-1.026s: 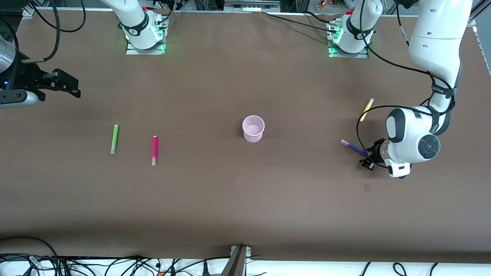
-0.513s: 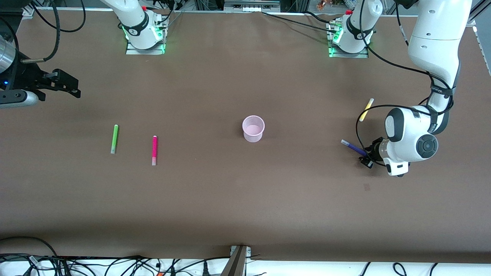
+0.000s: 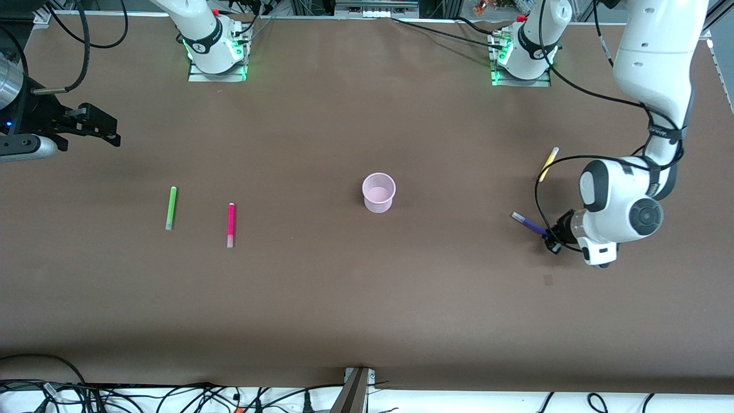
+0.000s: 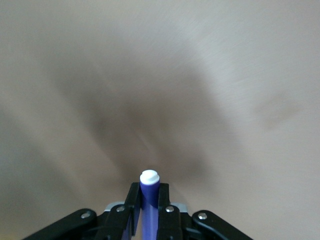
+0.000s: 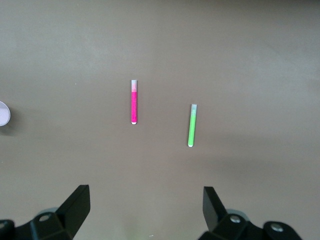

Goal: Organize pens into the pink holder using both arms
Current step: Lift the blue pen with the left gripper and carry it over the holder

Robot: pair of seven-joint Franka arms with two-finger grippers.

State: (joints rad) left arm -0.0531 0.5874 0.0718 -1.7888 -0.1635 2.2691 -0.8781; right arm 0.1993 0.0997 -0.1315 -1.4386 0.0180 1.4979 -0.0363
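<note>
My left gripper (image 3: 551,240) is shut on the purple pen (image 3: 528,224), low over the table at the left arm's end; in the left wrist view the pen (image 4: 149,192) stands clamped between my fingers. The yellow pen (image 3: 548,163) lies on the table close by, farther from the front camera. The pink holder (image 3: 378,193) stands upright mid-table. The green pen (image 3: 171,207) and the magenta pen (image 3: 230,225) lie toward the right arm's end, also seen in the right wrist view as green (image 5: 192,125) and magenta (image 5: 134,101). My right gripper (image 3: 109,131) waits open and empty, high at its end of the table.
The two arm bases (image 3: 215,49) stand along the table's edge farthest from the front camera. Cables (image 3: 172,396) hang along the edge nearest it. The holder's rim (image 5: 3,114) shows at the border of the right wrist view.
My left gripper has shifted slightly with the purple pen in it, and the pen's free end has moved a little with it. The right arm has not moved.
</note>
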